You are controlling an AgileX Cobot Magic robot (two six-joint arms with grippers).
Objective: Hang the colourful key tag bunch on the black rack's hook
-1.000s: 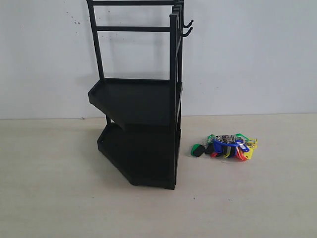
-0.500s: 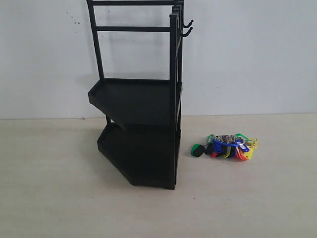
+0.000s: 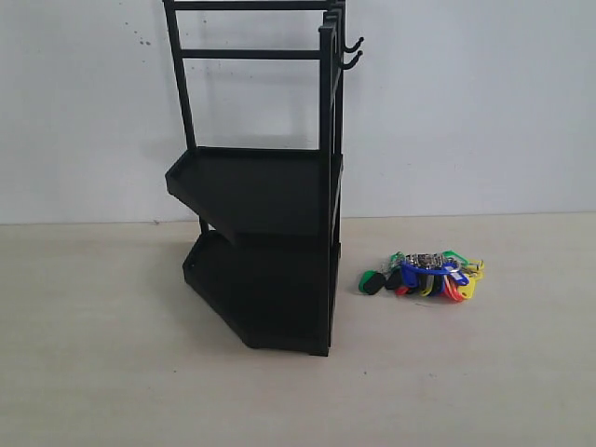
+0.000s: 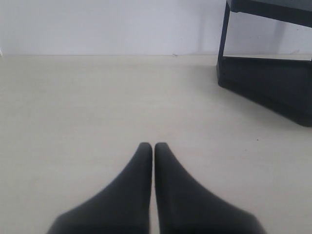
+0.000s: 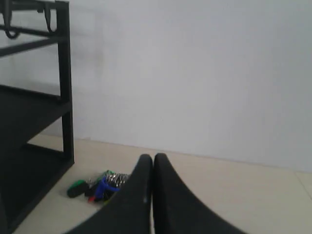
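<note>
Lying ahead of the clenched right tool (image 5: 153, 157) is the key tag bunch (image 5: 101, 187).

colourful key tag bunch (image 3: 426, 273) flat on table, just right of black rack (image 3: 265, 251), hook (image 3: 352, 61) bare

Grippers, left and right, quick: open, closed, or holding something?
Left gripper: closed, holding nothing.
Right gripper: closed, holding nothing; the key tag bunch lies ungrasped.
</note>
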